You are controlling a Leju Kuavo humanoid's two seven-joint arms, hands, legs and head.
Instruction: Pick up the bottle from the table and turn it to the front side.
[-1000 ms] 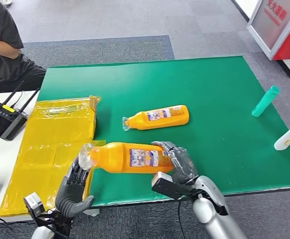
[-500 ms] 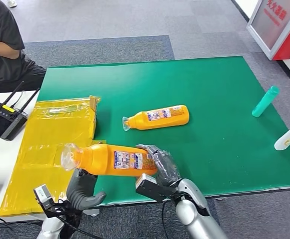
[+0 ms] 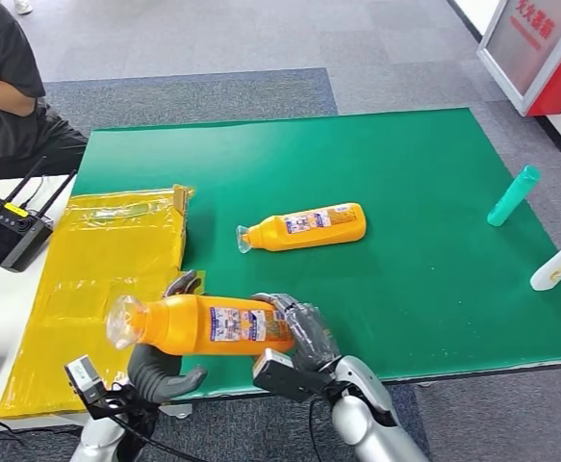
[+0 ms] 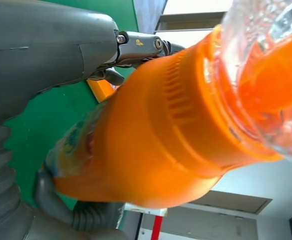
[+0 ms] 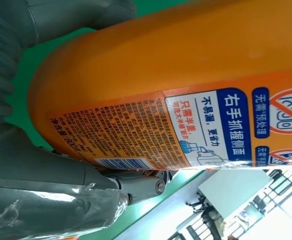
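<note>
Lying beyond held bottle (image 3: 204,325): second bottle (image 3: 302,227)

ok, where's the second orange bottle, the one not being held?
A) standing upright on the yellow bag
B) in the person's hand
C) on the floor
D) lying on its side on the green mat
D: the second orange bottle lies on its side on the green mat, away from both hands.

Orange bottle (image 3: 204,325) with clear cap lies level above the table's near edge, apparently back-label up.
</note>
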